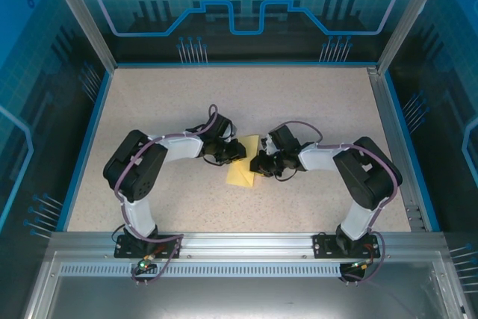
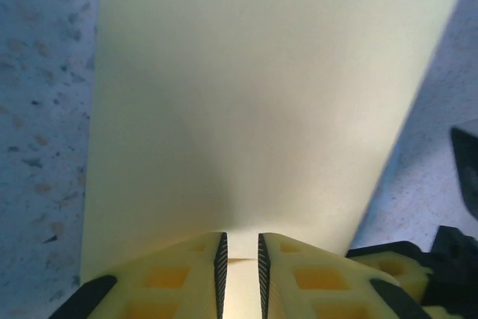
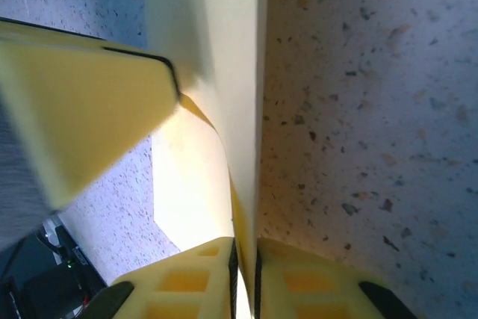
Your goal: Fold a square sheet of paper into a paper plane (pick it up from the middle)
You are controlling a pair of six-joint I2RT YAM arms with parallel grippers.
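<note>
Mid-table, the paper (image 1: 243, 169) lies between both arms: the left gripper (image 1: 233, 153) is on its 10 o'clock edge with jaws part open over the sheet, and the right gripper (image 1: 261, 163) is at 3 o'clock, jaws part open around what looks like a curled-over edge running toward 12 in its wrist view. This reads as a fold being formed, so the trick is to line the layers up edge to edge before pressing them onto the table (image 1: 321, 110), pulling evenly so the thin sheet neither bows nor tears. Let one side go only once the crease lies flat.
</note>
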